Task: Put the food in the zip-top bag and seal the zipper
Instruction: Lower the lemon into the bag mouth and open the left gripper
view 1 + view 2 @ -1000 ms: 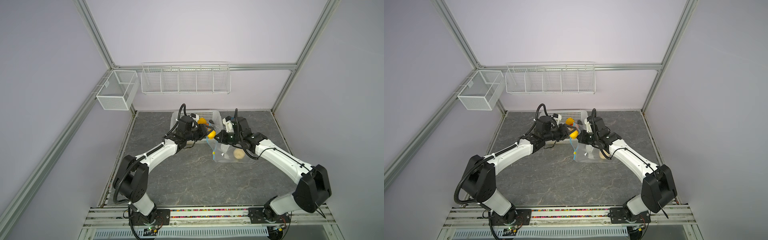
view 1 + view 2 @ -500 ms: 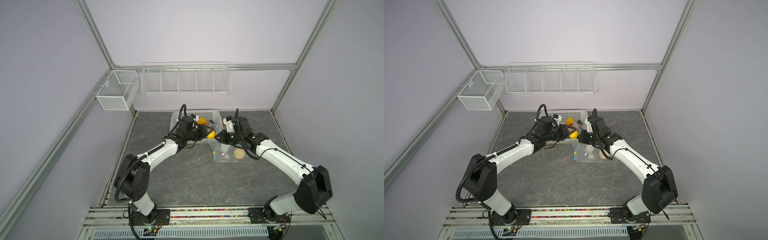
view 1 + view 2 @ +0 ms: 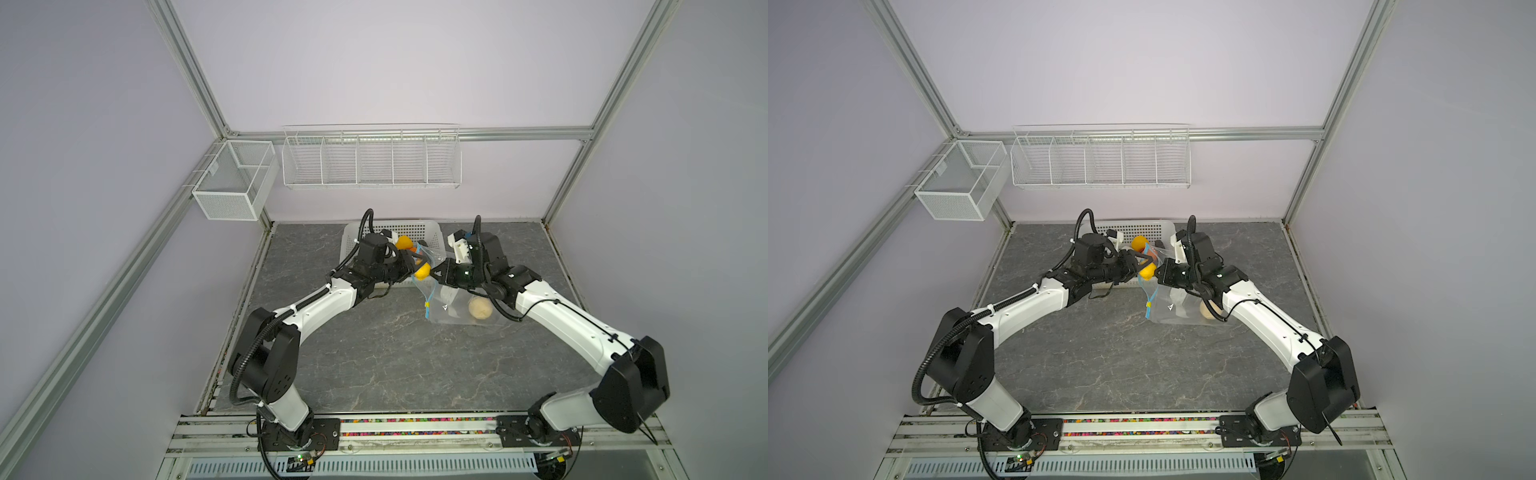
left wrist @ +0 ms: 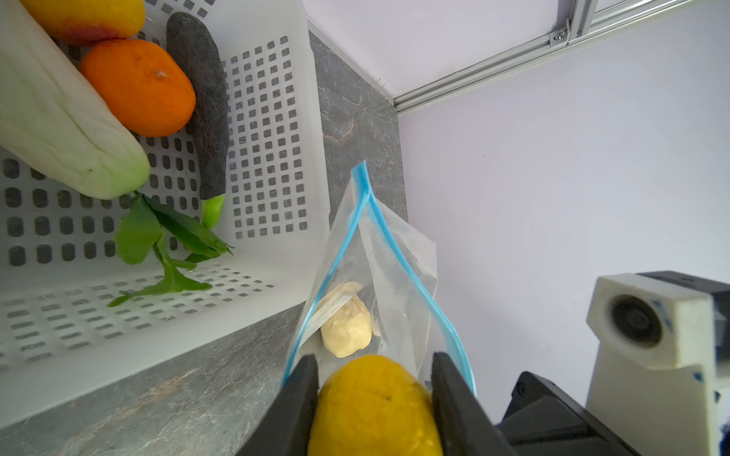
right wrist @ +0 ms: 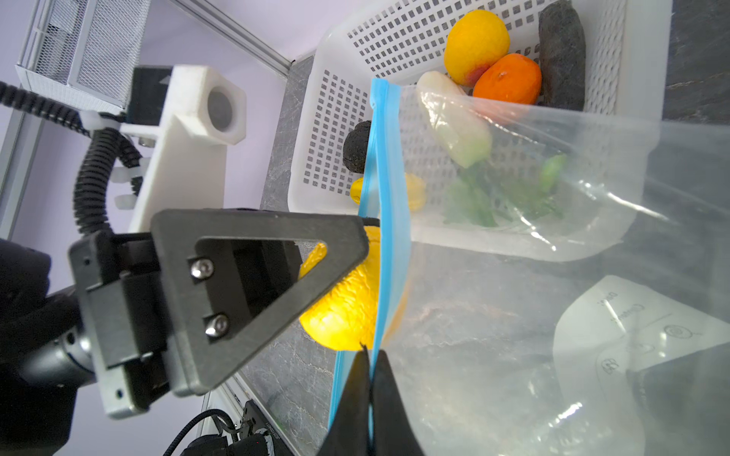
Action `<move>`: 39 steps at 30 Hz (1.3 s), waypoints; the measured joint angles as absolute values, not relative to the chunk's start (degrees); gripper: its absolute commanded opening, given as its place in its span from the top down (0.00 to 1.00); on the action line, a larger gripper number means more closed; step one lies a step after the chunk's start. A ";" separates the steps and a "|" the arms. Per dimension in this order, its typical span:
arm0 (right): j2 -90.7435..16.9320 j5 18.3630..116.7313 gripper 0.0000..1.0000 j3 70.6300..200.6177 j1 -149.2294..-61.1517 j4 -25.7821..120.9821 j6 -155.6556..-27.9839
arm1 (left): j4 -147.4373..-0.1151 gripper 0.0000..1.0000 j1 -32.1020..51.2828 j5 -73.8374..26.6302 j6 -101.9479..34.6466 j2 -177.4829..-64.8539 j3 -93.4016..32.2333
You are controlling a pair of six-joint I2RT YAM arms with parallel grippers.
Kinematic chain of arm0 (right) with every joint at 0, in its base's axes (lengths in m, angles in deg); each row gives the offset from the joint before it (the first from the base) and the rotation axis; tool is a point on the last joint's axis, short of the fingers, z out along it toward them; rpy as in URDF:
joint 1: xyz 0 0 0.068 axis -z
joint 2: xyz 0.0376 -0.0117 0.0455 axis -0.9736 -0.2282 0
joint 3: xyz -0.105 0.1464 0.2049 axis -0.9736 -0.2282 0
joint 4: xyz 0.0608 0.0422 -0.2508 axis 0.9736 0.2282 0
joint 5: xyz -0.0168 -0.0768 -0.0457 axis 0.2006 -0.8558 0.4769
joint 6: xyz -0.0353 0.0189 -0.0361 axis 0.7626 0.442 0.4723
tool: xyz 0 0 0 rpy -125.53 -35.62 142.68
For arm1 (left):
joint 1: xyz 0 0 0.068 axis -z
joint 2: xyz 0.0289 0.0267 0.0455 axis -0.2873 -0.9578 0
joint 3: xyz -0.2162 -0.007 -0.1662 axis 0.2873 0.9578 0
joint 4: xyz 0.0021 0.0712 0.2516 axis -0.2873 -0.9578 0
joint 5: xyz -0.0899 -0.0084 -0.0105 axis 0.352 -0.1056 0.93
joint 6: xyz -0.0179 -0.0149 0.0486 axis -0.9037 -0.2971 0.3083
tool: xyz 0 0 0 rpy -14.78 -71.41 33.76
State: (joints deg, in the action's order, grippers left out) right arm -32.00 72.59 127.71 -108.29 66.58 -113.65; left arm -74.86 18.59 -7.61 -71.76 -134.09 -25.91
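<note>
Left jaws half-apart, right jaws together.

White perforated basket (image 3: 411,230) sits on grey tabletop (image 3: 374,357) below wire rack (image 3: 371,160).

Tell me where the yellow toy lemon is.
Centre of both top views: the yellow lemon is in the left gripper, at the clear plastic bag's mouth, beside the white perforated basket.

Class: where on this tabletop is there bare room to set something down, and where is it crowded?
Bare: the tabletop between both arms, nearer than the zip-top bag; either side of the white basket. Crowded: the bag mouth, where the left gripper holding a yellow fruit meets the right gripper.
</note>
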 measured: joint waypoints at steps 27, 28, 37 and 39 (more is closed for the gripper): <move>-32.00 73.20 0.93 127.71 -108.27 66.56 -113.80 | -78.25 0.23 19.75 -8.20 -69.27 -135.47 -27.53; -32.00 73.22 0.94 127.71 -108.29 66.56 -113.80 | -78.40 0.23 19.75 -8.29 -69.23 -135.47 -27.53; -31.93 73.18 0.93 127.58 -108.27 66.51 -113.80 | -80.76 0.23 19.75 -9.40 -67.72 -134.00 -27.58; -31.67 73.07 0.94 127.17 -108.23 66.38 -113.80 | -82.75 0.22 19.75 -10.04 -66.47 -133.28 -28.25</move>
State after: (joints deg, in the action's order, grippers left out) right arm -31.67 73.07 127.17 -108.23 66.38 -113.80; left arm -82.75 19.75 -10.04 -66.47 -133.28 -28.25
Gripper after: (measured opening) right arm 0.067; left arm 0.772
